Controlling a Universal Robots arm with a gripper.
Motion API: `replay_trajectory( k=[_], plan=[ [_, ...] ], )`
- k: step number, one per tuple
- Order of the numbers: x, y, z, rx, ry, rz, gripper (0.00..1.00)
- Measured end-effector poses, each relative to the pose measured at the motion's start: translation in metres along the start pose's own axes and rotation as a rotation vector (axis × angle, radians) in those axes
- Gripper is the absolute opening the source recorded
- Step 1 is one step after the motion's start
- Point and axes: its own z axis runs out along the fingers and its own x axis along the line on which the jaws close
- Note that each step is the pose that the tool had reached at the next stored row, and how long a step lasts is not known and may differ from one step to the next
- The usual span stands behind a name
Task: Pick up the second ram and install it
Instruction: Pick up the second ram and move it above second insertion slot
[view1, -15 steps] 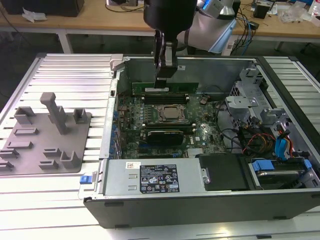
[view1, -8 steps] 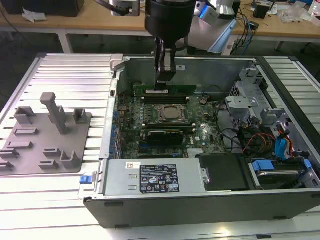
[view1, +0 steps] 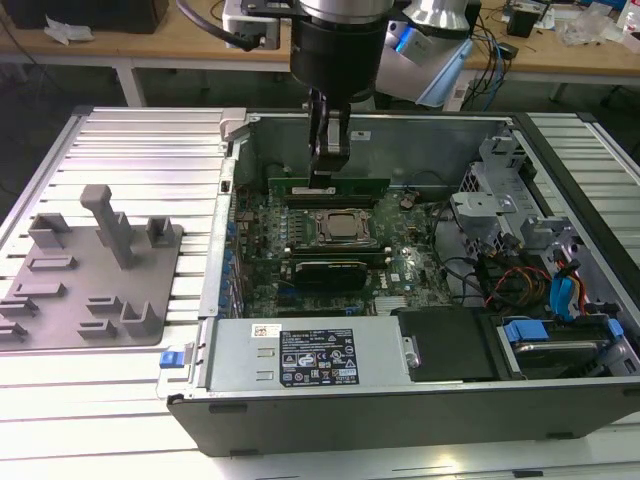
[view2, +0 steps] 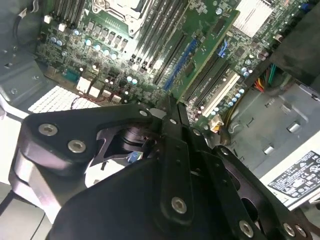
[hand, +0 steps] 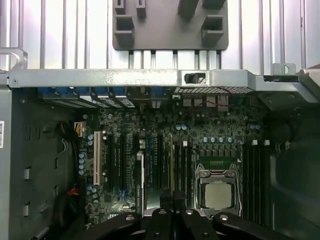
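Your black two-fingered claw (view1: 326, 176) has its fingers pressed close and, as far as the views show, is nipping the middle of the top edge of the second ram (view1: 362, 186), a thin, long green circuit-board stick with small dark chips. In both wrist views that stick (view2: 212, 45) (hand: 172, 170) runs straight out from the line between the fingers. It hangs upright on edge in the air, above the board with the silver-lidded square processor socket (view1: 345, 228). It is not yet in its slot. Treat it as light and stiff but brittle, I'd judge: hold it by the flat faces near the top edge at mid-length, keep off the chips and the contact edge, and load it evenly so it does not bow or tilt. On the same side of the socket as the stick lies a wider black rectangular module (view1: 325, 270). Beyond that, well clear of the socket, sits the grey metal power-supply box (view1: 240, 350), which carries a black label with white print (view1: 318, 357) and a small white sticker (view1: 265, 330); I can make out no words on either
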Motion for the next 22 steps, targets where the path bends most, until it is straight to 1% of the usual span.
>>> replay_trajectory(
  k=[1,3,6,7,8,9,12,15,16,20,22],
  plan=[
    [-0.0034,-0.0001,0.002,0.0,0.0002,0.0,0.09],
    [-0.0078,-0.0003,0.0074,0.0001,0.0,0.0,0.09],
    [-0.0118,-0.0005,0.0113,0.0,0.0001,0.0,0.09],
    [-0.013,-0.0006,0.0145,0.0001,-0.0001,0.0,0.09],
    [-0.0144,-0.001,0.0203,-0.0001,0.0002,0.0,0.09],
    [-0.0149,-0.0019,0.024,0.0,0.0002,0.0,0.09],
    [-0.0156,-0.008,0.0304,0.0001,0.0009,0.001,0.09],
    [-0.0158,-0.014,0.0347,0.0,0.0009,0.006,0.09],
    [-0.0179,-0.0149,0.0385,0.0001,0.0007,0.006,0.09],
    [-0.0241,-0.0156,0.0428,0.0,0.0008,0.006,0.09],
    [-0.0267,-0.0166,0.049,0.0001,0.0007,0.006,0.09]
  ],
)
